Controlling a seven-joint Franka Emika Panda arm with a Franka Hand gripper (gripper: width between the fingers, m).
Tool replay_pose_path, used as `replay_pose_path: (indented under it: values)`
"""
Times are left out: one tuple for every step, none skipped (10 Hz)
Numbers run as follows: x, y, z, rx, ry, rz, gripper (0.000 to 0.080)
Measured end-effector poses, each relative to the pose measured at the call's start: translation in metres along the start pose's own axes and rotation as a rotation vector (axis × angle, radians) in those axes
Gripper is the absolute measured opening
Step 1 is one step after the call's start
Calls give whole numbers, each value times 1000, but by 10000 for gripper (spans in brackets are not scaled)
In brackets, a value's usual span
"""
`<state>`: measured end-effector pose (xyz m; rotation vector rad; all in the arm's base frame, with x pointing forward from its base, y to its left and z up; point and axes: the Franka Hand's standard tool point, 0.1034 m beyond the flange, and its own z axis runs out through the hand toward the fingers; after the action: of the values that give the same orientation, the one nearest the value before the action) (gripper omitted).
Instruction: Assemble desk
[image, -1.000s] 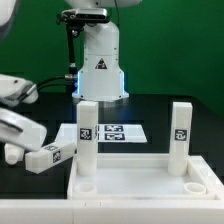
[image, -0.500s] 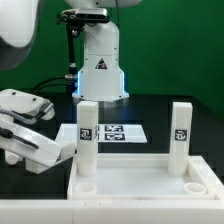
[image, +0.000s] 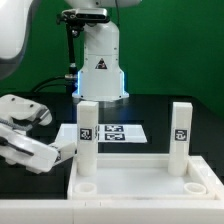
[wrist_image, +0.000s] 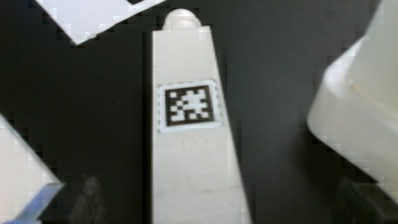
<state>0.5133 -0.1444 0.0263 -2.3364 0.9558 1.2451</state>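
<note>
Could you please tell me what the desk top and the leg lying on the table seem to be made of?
Desk top: probably moulded white plastic, matte; even colour, rounded rim, formed corner sockets. Lying leg: seemingly the same smooth white plastic, with softly rounded edges and tip. Its tag looks like a printed sticker, paper or vinyl unclear.

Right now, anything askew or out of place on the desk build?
Nothing stands out. Two legs stand upright in the desk top's rear sockets, neither tilted. A third leg lies flat on the table under the open gripper, a loose part, not a spill.
</note>
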Motion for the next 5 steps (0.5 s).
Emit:
replay_pose_path:
  values:
    - [2, 4, 6, 5, -18, 13, 648]
    - [4, 8, 11, 4, -32, 19, 648]
    - [4, 7, 10, 2, -29, 18, 648]
    - [4, 7, 10, 2, -29, 18, 648]
    - [4, 8, 10, 2, -30, 18, 509]
